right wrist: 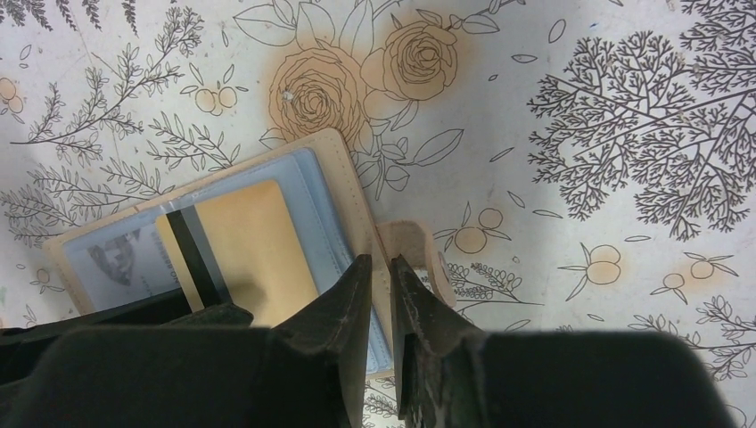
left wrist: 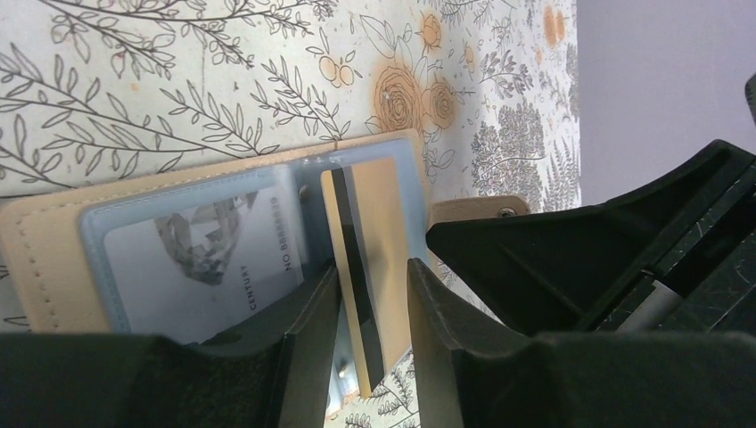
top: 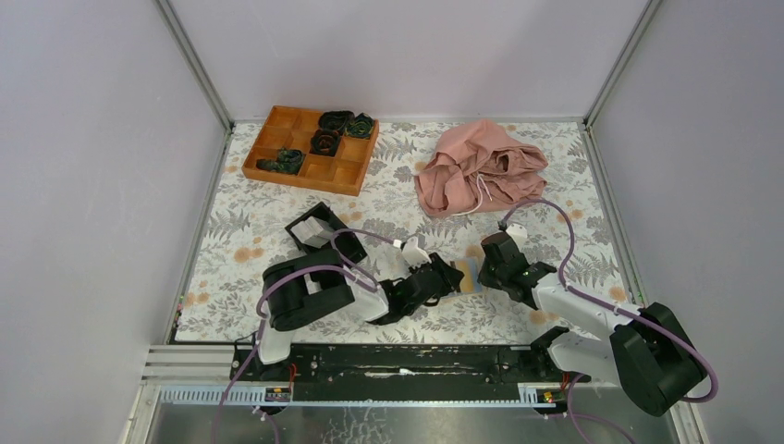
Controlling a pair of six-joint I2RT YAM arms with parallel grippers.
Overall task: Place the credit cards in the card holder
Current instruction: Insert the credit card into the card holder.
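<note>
Overhead wide, wrists close (both on card holder (left wrist: pixel 45 267))

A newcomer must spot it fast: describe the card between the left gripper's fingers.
Near the front middle of the floral table lies an open tan card holder. The card rests on its blue inner face: gold with one black stripe, unlike the pale printed card beside it.

Both arms low, reaching to centre, tips near. My left gripper (left wrist: pixel 374 272) parted; my right gripper (right wrist: pixel 381 260) pinched narrow.
</note>
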